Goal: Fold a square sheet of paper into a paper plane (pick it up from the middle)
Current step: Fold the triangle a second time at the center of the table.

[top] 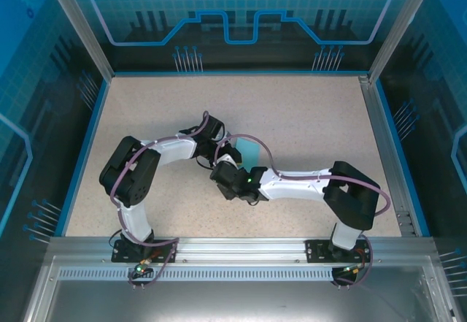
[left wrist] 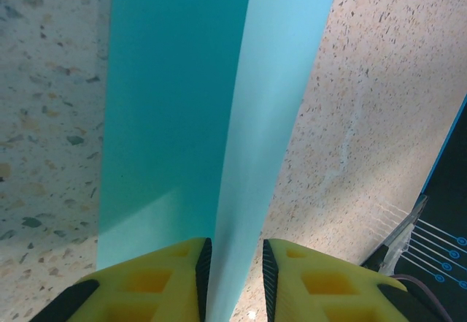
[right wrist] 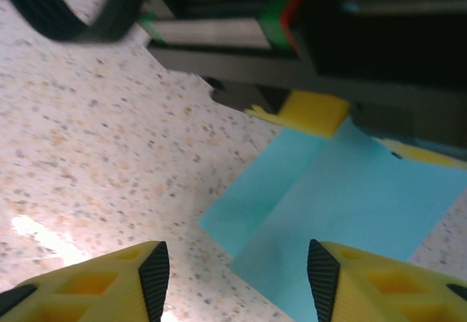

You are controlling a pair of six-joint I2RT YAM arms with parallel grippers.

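Observation:
The square sheet of paper [top: 249,149] lies mid-table, light turquoise, bent along a crease so that one half lies flat and the paler half [left wrist: 273,117] stands up. My left gripper [left wrist: 233,247] is open a little, and the raised half runs between its pads, close to the left one. The right gripper [right wrist: 237,255] is about half open just above the table, over the sheet's near corner [right wrist: 241,227], holding nothing. From the right wrist I see the left gripper's yellow fingers [right wrist: 310,114] resting on the sheet [right wrist: 350,198]. From above, both grippers [top: 219,149] [top: 223,167] meet beside the paper.
The speckled tabletop [top: 306,110] is ringed by a blue rim [top: 383,143] and dark enclosure walls with metal posts [top: 80,26]. A blue edge strip [left wrist: 446,154] lies to the right of the left gripper. Both arms' cables [top: 292,177] arc over the middle.

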